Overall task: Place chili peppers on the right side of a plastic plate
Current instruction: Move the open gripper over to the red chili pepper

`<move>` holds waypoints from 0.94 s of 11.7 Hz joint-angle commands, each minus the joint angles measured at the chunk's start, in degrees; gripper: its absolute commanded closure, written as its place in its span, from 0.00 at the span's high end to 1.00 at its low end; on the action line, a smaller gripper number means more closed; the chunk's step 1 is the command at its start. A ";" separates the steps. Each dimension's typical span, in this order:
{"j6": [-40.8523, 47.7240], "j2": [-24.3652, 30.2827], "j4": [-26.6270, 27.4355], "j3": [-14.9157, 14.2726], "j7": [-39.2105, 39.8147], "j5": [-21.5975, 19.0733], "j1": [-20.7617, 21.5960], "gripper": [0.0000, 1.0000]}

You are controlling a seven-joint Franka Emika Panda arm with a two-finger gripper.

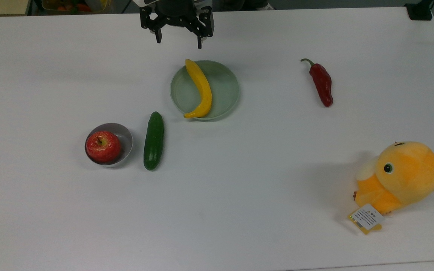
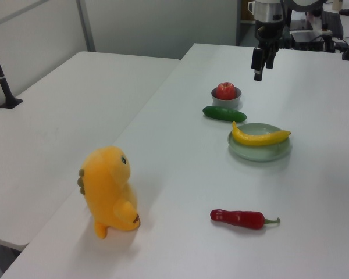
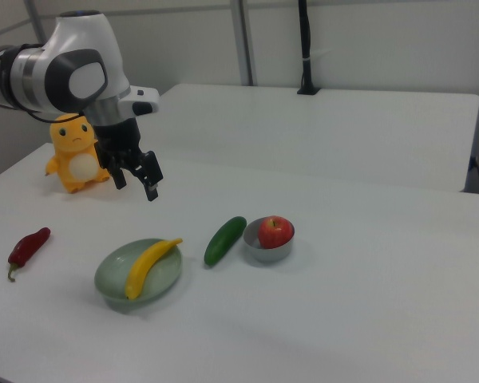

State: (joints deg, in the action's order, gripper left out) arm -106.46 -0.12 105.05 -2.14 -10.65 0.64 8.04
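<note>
A glossy dark red chili pepper (image 1: 322,83) with a curved green stem lies on the white table, far toward the top view's right of the plate. It also lies near the front in the left view (image 2: 238,218) and at the right view's left (image 3: 28,246). The pale green plastic plate (image 1: 224,90) (image 2: 262,150) (image 3: 116,275) holds a yellow banana (image 1: 200,89). My gripper (image 1: 179,42) (image 2: 260,68) (image 3: 136,185) hangs open and empty above the table, just beyond the plate's far rim in the top view.
A green cucumber (image 1: 153,140) lies to the top view's left of the plate. Beside it a grey bowl (image 1: 126,140) holds a red apple (image 1: 103,146). An orange plush toy (image 1: 399,177) sits at the top view's lower right. An adjoining table (image 2: 58,128) stands alongside.
</note>
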 commanded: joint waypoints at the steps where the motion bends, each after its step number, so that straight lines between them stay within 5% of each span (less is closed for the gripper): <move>1: 1.59 1.70 1.04 -0.50 10.89 -0.36 0.40 1.00; 11: 3.04 0.12 -0.02 0.46 9.43 -0.55 2.93 1.00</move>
State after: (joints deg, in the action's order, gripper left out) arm -101.01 0.01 105.26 -2.12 -0.82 0.62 8.41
